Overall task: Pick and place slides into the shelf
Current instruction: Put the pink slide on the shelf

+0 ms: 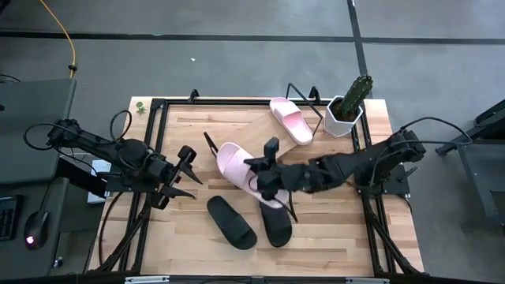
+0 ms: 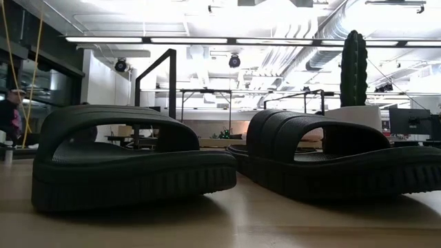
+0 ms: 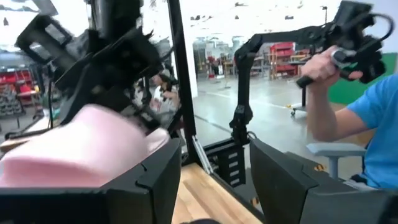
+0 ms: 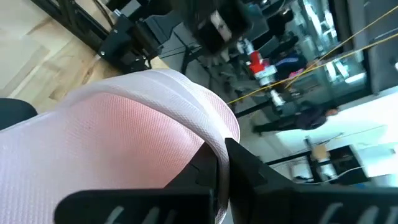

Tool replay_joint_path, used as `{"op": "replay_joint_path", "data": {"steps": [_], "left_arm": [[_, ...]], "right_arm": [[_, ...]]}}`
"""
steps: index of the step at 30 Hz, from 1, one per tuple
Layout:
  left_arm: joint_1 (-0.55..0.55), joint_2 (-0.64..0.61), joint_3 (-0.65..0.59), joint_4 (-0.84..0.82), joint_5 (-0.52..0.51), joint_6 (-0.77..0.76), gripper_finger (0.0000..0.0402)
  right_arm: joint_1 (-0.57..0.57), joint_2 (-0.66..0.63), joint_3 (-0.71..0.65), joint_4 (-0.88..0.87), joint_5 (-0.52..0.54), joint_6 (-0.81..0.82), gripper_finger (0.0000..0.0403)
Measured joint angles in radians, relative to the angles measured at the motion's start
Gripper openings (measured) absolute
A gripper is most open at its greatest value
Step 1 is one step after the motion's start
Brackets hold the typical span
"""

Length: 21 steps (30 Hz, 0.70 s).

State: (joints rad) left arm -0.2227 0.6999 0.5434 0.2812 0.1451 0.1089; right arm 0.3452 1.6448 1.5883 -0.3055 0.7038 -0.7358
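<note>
A pale pink slide (image 1: 241,170) is pinched by the right gripper (image 1: 263,180), clamped on its strap edge near the table centre. The left gripper (image 1: 183,175), at nine o'clock from it, stands spread and empty. A second pink slide (image 1: 291,120) lies on the slanted shelf (image 1: 256,130) at one o'clock; two black slides (image 1: 231,222) rest on the tabletop at six o'clock. The foam is judged light, soft and springy, slightly grippy; the strap's arch is likely the surest hold, since the sole would flex.
</note>
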Motion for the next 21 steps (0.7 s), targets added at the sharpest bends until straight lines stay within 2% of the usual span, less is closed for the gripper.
{"op": "replay_joint_path", "data": {"steps": [2,7,21], "left_arm": [[0.0,-0.015,0.0,-0.001,0.006,-0.002,0.0175],[0.0,-0.029,0.0,-0.035,0.031,-0.012,0.0175],[0.0,-0.028,0.0,-0.055,0.026,-0.02,0.0175]], "right_arm": [[-0.033,-0.011,0.0,-0.022,-0.049,0.022,0.0],[-0.103,-0.045,0.0,-0.049,-0.072,0.033,0.0],[-0.299,-0.162,0.0,-0.159,-0.255,0.132,0.0]]}}
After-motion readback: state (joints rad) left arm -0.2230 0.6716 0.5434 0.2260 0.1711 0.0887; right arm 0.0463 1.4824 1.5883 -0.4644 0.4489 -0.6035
